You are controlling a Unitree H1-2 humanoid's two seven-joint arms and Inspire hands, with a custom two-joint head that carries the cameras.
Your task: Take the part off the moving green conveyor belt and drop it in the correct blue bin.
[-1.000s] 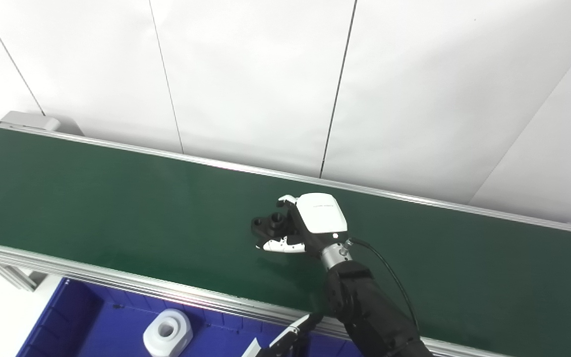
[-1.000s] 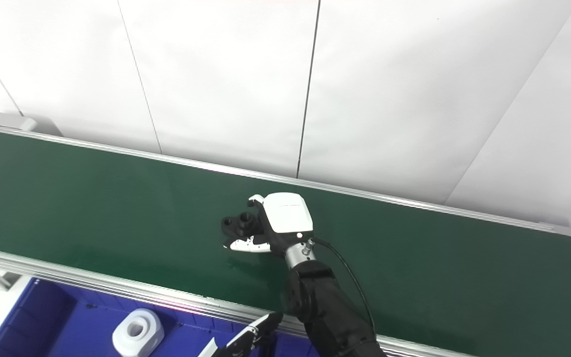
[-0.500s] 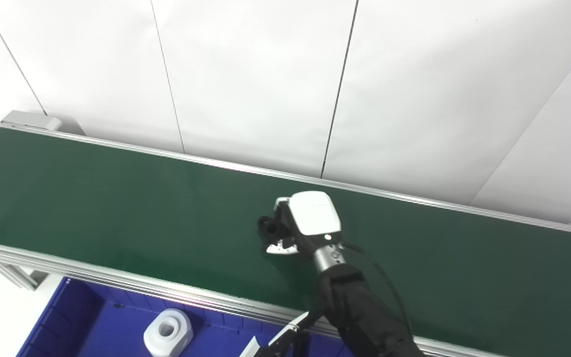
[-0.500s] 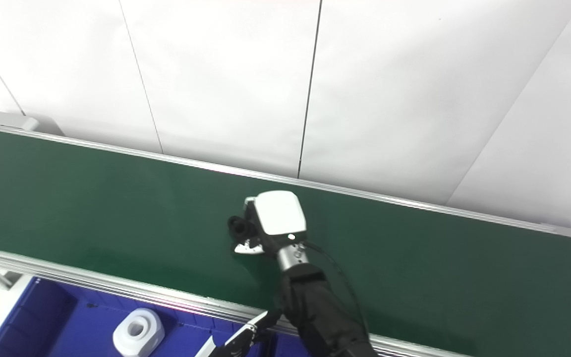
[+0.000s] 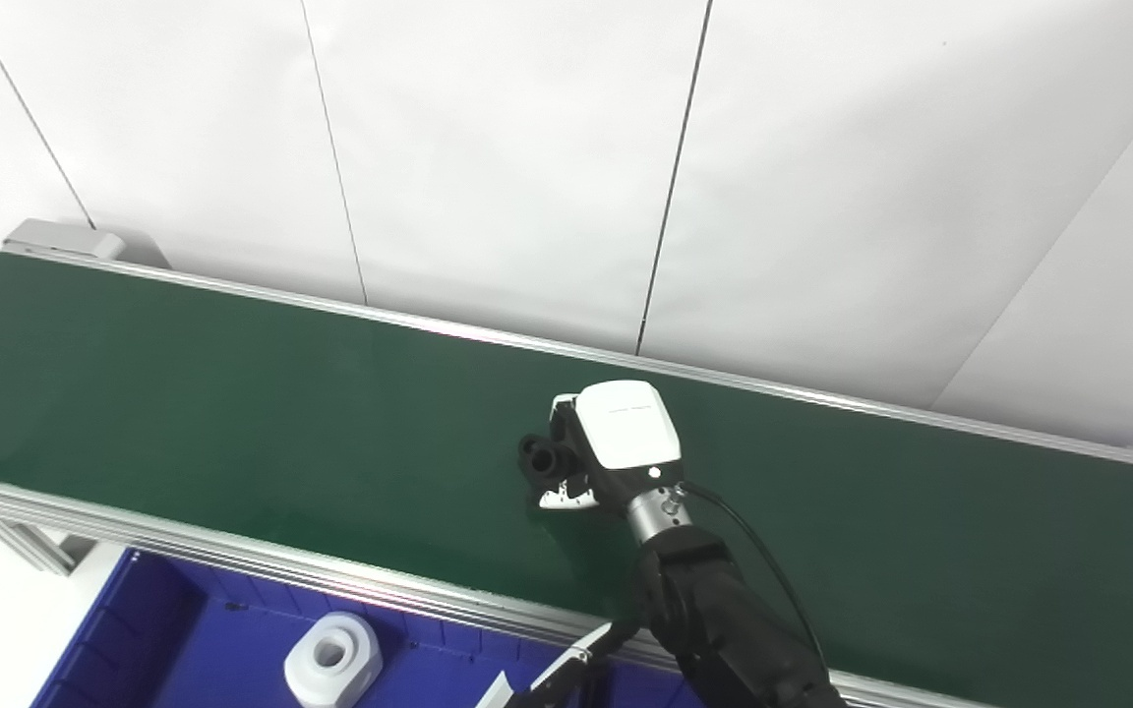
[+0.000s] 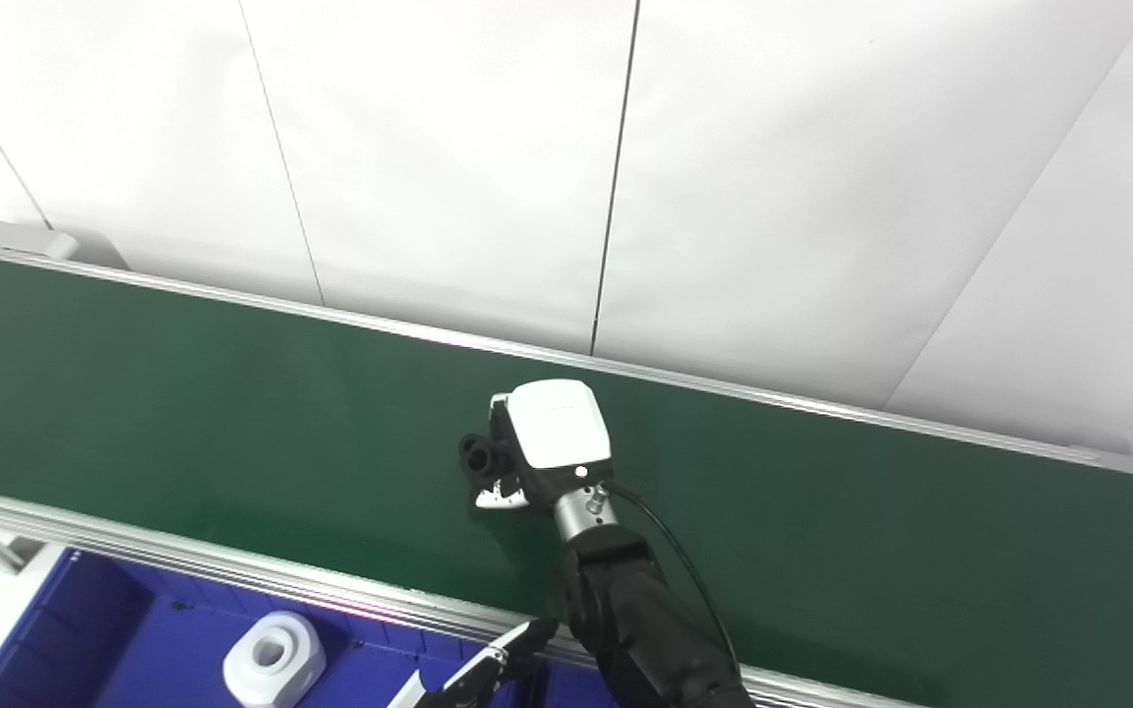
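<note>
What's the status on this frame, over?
Right hand shut on black part, over green belt. Left hand low at frame edge, state unclear. Blue bin holds white part.

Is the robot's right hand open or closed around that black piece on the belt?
Closed: the right hand has its fingers wrapped around the black part above the green conveyor belt.

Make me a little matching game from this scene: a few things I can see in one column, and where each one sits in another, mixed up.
Things:
1. black part
2. white part
3. right hand
4. left hand

Places:
A. lying in the blue bin
B. low at the picture's bottom edge, in front of the conveyor belt's near rail
C. out over the middle of the green belt
D. clasped in the fingers of a hand

Pairs: 1-D, 2-A, 3-C, 4-B
</note>
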